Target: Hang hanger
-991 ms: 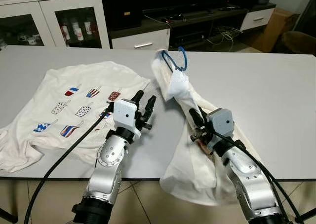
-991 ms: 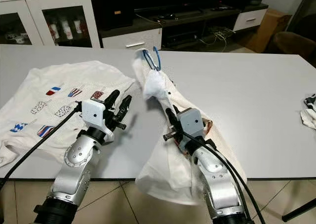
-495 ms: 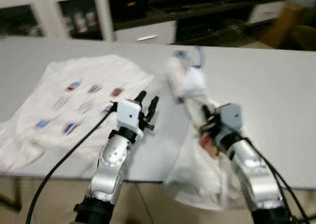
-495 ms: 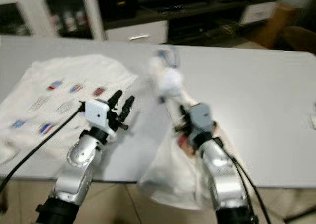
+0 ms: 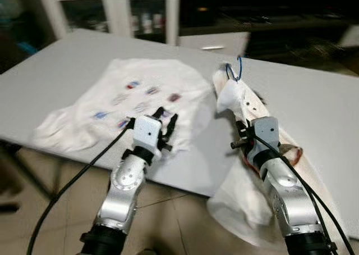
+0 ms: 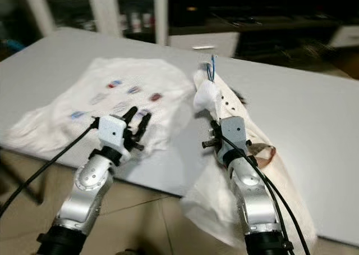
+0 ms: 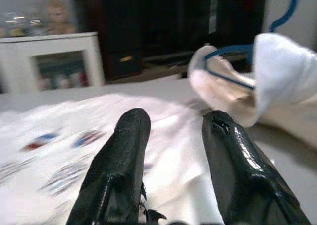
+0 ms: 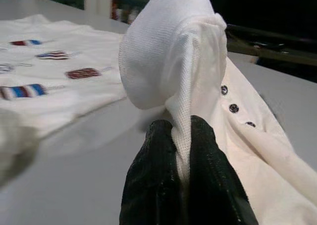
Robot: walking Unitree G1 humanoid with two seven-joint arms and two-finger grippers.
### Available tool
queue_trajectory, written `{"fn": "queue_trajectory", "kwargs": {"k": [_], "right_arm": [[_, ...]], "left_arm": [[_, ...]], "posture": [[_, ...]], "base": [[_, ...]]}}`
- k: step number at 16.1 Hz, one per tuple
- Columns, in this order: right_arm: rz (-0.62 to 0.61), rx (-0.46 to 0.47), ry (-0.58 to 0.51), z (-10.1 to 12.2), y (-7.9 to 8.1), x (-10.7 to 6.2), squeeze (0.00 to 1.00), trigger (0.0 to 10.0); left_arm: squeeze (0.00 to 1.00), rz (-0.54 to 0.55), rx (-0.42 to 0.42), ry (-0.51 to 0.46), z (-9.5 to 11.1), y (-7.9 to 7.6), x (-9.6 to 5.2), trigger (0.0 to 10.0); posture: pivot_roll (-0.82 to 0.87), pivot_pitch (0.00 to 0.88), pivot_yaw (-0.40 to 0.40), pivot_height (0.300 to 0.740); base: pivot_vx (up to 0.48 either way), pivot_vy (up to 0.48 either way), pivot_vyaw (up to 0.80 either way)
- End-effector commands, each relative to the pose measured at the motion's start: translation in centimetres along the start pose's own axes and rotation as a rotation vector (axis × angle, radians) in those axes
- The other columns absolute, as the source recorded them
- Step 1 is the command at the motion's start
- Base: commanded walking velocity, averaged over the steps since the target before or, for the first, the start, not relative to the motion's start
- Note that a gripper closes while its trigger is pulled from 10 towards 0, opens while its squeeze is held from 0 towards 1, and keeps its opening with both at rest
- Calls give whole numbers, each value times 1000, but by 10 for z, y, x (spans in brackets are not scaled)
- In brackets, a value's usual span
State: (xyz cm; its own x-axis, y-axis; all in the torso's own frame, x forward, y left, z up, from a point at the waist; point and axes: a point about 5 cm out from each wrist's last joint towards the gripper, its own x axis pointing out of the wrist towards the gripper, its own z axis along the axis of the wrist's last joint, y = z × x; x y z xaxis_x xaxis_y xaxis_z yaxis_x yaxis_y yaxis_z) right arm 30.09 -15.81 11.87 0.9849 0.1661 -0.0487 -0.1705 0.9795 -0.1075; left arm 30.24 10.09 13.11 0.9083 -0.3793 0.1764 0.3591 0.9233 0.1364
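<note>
Two hands show before us: our right hand (image 8: 184, 136) is clamped on the white shirt (image 5: 235, 98) whose blue hanger (image 5: 235, 72) hook pokes out at its far end above the table (image 5: 314, 106), while our left hand (image 7: 173, 131), fingers apart, hovers over the printed shirt (image 5: 134, 92) to the left.

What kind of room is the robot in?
Probably a living room in a home. There's a big grey table with shirts on it, a white glass-door cabinet holding small things, and a dark low unit with a white drawer behind.
</note>
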Motion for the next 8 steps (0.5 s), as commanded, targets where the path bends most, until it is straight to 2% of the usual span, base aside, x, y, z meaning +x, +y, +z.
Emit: {"fn": "queue_trajectory", "kwargs": {"k": [1, 2, 8], "right_arm": [[-37, -5, 4, 2, -7, 2, 0, 10000], [-56, -8, 5, 2, -9, 2, 0, 10000], [-79, 37, -12, 5, -10, 2, 0, 10000]], "left_arm": [[0, -4, 12, 9, 0, -3, 1, 10000], [0, -6, 18, 10, 0, -3, 2, 10000], [0, -5, 26, 20, 0, -3, 3, 10000]], "posture": [[59, 51, -10, 740], [59, 51, -10, 740], [58, 48, -7, 740]], "base": [[326, -349, 712], [322, -352, 712], [322, -352, 0]]}}
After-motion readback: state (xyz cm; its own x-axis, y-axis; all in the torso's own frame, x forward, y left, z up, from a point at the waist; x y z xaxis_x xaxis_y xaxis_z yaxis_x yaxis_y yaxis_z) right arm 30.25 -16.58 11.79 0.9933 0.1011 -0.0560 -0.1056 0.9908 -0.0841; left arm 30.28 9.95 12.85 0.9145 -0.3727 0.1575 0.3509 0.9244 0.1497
